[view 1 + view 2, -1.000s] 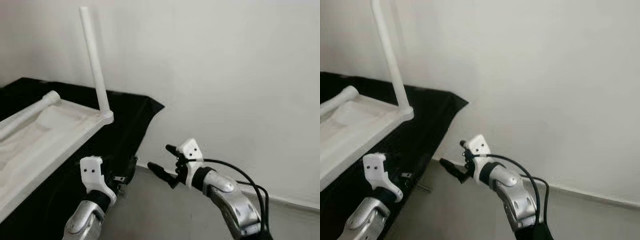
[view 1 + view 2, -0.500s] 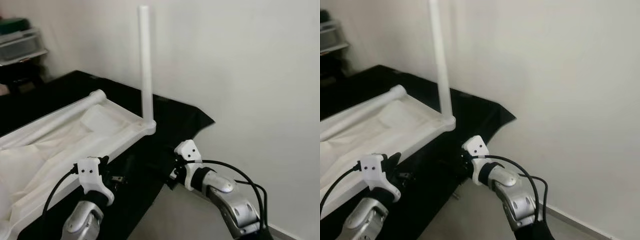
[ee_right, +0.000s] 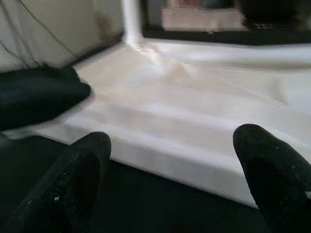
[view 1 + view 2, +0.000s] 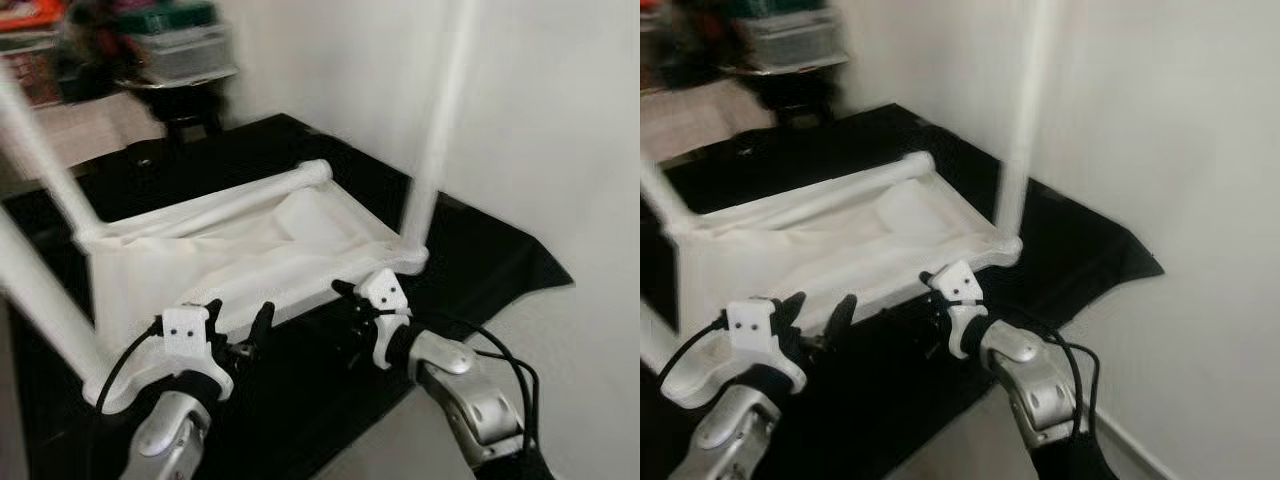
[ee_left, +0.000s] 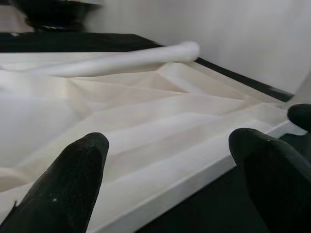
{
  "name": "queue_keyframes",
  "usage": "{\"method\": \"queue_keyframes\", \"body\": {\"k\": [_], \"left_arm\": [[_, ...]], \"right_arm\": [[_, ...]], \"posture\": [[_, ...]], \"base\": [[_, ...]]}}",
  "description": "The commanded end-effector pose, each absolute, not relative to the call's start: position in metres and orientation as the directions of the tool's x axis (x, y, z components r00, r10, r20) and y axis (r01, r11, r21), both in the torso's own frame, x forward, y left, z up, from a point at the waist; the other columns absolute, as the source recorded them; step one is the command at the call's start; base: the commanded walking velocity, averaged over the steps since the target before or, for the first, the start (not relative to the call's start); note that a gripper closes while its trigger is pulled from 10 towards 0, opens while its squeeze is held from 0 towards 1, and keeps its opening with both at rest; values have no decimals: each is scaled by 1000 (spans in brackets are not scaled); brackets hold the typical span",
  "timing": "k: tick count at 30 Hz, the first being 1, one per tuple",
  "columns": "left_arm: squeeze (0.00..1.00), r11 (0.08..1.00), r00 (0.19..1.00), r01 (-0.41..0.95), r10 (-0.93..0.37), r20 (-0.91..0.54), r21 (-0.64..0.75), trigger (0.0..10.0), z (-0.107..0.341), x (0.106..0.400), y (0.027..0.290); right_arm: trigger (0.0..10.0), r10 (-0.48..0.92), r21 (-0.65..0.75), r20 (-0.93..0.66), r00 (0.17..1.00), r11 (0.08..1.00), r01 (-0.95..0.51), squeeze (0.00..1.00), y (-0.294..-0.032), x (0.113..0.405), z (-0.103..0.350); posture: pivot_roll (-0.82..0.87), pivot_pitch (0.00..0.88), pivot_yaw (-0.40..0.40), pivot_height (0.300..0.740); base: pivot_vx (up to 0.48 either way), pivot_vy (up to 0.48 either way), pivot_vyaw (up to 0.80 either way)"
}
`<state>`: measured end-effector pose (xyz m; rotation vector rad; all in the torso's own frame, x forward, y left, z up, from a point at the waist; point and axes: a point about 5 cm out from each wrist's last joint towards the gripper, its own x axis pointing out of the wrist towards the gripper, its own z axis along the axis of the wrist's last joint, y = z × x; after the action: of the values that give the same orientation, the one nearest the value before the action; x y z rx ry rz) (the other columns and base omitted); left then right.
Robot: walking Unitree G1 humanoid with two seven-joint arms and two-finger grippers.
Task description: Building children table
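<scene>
- The children's table [image 4: 240,260] is seen lying upside down on a black cloth [image 4: 480,265], its white underside facing up
- Three legs are seen standing up from its corners (the far right leg [image 4: 435,130] among them); a loose white leg [image 4: 215,205] lies along the far edge, so at least one is judged left to fit
- The left gripper [image 4: 237,322] is held just short of the near edge, fingers spread, nothing held
- The right gripper [image 3: 170,160] is likewise spread and empty beside it
</scene>
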<state>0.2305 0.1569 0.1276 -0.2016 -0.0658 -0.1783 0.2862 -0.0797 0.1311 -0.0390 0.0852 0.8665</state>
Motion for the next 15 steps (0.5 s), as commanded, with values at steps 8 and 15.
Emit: {"method": "queue_keyframes", "body": {"k": [8,15], "left_arm": [[0,965,981,183,-168,93,-186,10000,129,232,156],[0,965,981,188,-174,90,-181,10000,129,232,157]], "right_arm": [[10000,756,-12,-101,647,649,-761,0,-85,286,129],[10000,770,-37,-101,629,629,-776,0,-82,284,131]], "posture": [[-51,25,-13,740],[-40,21,-10,740]], "base": [[0,-227,323],[0,0,800]]}}
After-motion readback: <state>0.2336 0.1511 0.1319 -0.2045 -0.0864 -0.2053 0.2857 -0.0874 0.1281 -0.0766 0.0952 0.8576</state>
